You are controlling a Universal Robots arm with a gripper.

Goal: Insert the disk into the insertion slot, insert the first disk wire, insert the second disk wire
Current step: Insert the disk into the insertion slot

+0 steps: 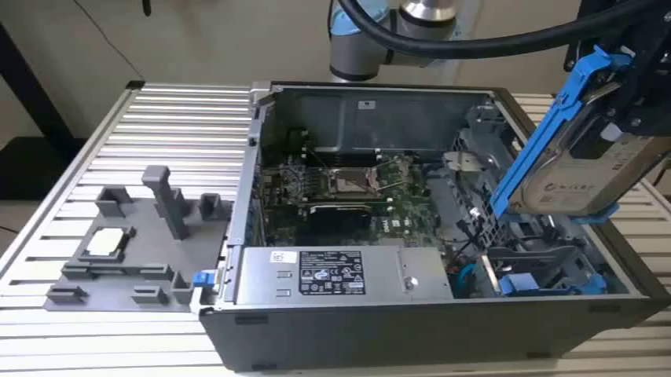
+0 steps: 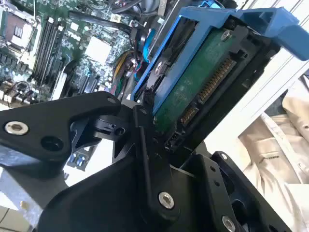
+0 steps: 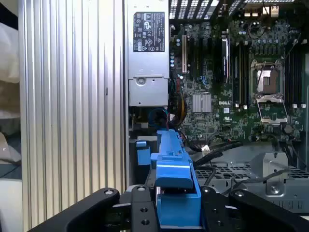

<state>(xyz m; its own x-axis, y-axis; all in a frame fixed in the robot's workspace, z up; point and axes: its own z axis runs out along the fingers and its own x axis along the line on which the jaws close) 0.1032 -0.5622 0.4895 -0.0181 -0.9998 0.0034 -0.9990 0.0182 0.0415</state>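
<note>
Your gripper point(image 1: 629, 118) is clamped on the disk point(image 1: 587, 177) — in both wrist views the black fingers point(image 3: 140, 212) press in on either side of its blue carrier point(image 3: 175, 169). In the exterior view the disk hangs tilted, one end high by the gripper and the other low. It is over the side of the open computer case point(image 1: 419, 330) at the exterior view's right. The insertion slot point(image 1: 535, 271), dark grey with blue fittings, lies just under that low end. The disk is not seated in it, and you cannot tell whether the two touch. In the second wrist view the disk's green circuit-board face is turned to the camera.

The case stands on a ribbed aluminium table point(image 1: 157, 118). To the exterior view's left of the case, a grey fixture plate point(image 1: 126, 259) with upright blocks lies flat on the slats. Inside the case the labelled power-supply box point(image 1: 314, 273) sits along the near wall, with the motherboard point(image 1: 346, 188) behind it.

Behind the table is a plain beige wall point(image 1: 210, 39). The arm point(image 1: 357, 47) comes down in front of it with a thick black hose point(image 1: 472, 43) draped across — and pale fabric point(image 2: 285, 145) shows beyond the table edge in the second wrist view.
</note>
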